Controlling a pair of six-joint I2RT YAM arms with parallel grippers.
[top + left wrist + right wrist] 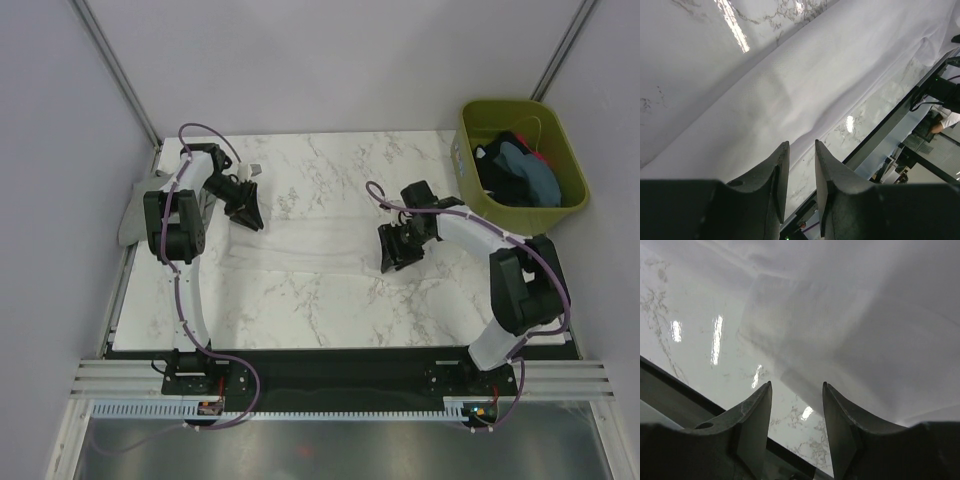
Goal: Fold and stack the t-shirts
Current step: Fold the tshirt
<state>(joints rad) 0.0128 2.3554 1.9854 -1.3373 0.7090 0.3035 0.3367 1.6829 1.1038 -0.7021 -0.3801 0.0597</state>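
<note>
A large white t-shirt [310, 250] lies flat on the marble table [330, 310], folded into a long band between the two arms. My left gripper [245, 212] hovers at the shirt's left end, open with a narrow gap and nothing between its fingers; its wrist view shows the gripper [801, 145] over the white cloth [815, 90] near its front edge. My right gripper [395, 255] stands open at the shirt's right end, and its wrist view shows the gripper [797, 385] empty above the cloth's edge [850, 315]. A grey t-shirt [133, 215] lies at the table's left edge.
An olive-green bin [510, 103] stands off the table's back right corner, holding a blue-teal shirt [537, 180] and a dark one [495, 162]. Grey walls close in the table at the back and sides. The arms' bases sit on the black strip [340, 375] at the near edge.
</note>
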